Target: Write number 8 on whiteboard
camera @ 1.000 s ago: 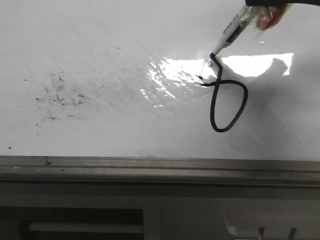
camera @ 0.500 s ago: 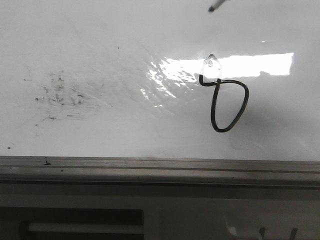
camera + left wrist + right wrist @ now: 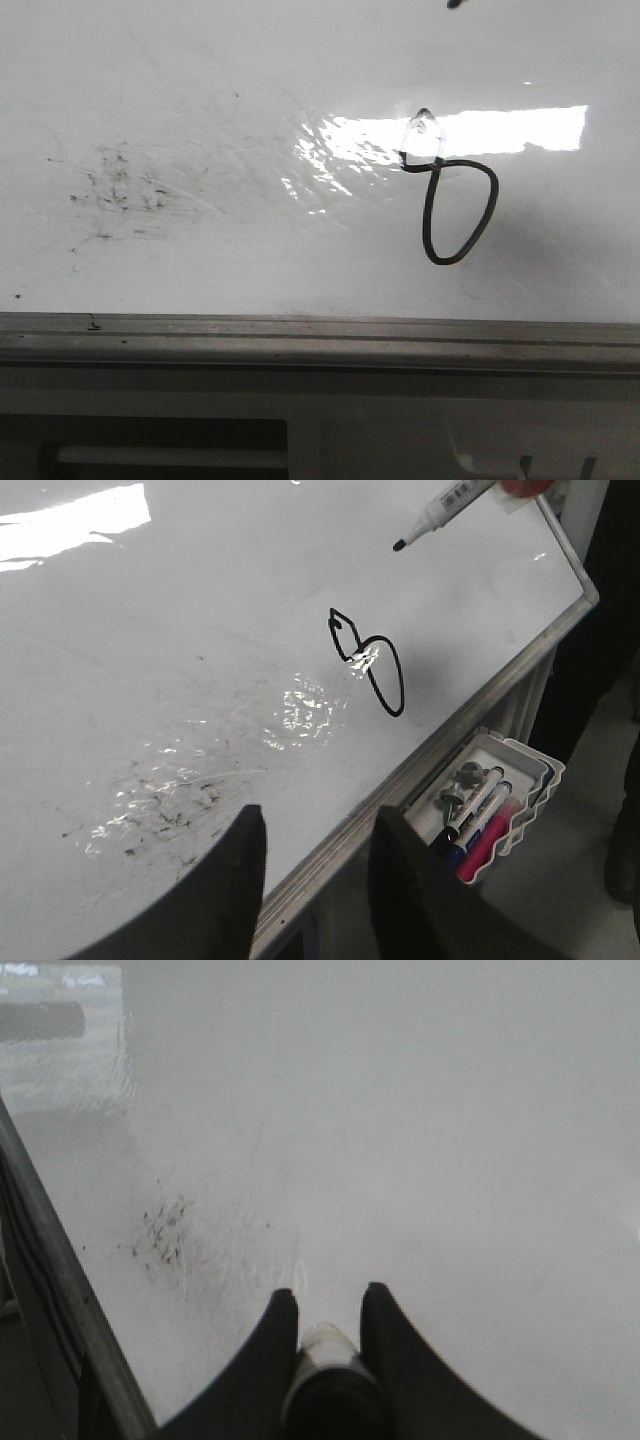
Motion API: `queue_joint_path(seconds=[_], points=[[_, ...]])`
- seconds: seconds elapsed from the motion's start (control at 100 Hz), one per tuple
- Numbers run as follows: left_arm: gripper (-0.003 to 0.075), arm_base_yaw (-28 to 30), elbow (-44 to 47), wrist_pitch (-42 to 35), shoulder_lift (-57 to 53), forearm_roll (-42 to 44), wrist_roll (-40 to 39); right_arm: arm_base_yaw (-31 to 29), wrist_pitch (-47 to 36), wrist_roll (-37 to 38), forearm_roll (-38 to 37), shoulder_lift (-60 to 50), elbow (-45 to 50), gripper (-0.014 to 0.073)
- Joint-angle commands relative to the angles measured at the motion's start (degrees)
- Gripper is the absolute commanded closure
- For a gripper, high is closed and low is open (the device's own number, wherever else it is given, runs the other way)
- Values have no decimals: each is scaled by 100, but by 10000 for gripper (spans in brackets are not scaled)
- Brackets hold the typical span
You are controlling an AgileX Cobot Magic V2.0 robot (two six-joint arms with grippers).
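A thin black number 8 is drawn on the whiteboard, right of centre, with its small upper loop inside the bright glare. The left wrist view shows the same number 8 near the board's edge. In the right wrist view, my right gripper is shut on a white marker. The marker hangs in the air above the figure, clear of the board. Only its dark tip shows at the top edge of the front view. My left gripper is open and holds nothing, over the board's front edge.
A grey metal ledge runs along the board's front edge. Old black specks and smudges mark the board's left part. A white tray holding markers hangs below the edge beside the left gripper.
The marker has lifted off the board from the top of the figure and risen almost out of the front view. The figure's upper loop now stands uncovered.
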Motion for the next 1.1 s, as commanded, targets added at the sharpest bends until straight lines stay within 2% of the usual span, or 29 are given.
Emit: queue_joint_path(seconds=[0.0, 0.27, 0.46, 0.72, 0.83, 1.09], points=[[468, -174, -284, -55, 200, -256, 346, 4, -170, -60, -54, -21, -212, 638], [461, -664, -699, 171, 1058, -619, 1125, 207, 400, -60, 121, -21, -212, 664], [382, -972, -1240, 477, 1846, -898, 1595, 663, 424, -60, 121, 48, -212, 664], [383, -1505, -1869, 787, 2811, -884, 1713, 1320, 390, -60, 176, 489, -212, 664], [383, -1754, -1910, 824, 3033, -884, 2145, 1515, 355, -60, 216, 617, -212, 664], [383, -2206, -1941, 813, 3457, -875, 2190, 1827, 123, -60, 270, 669, -212, 664]])
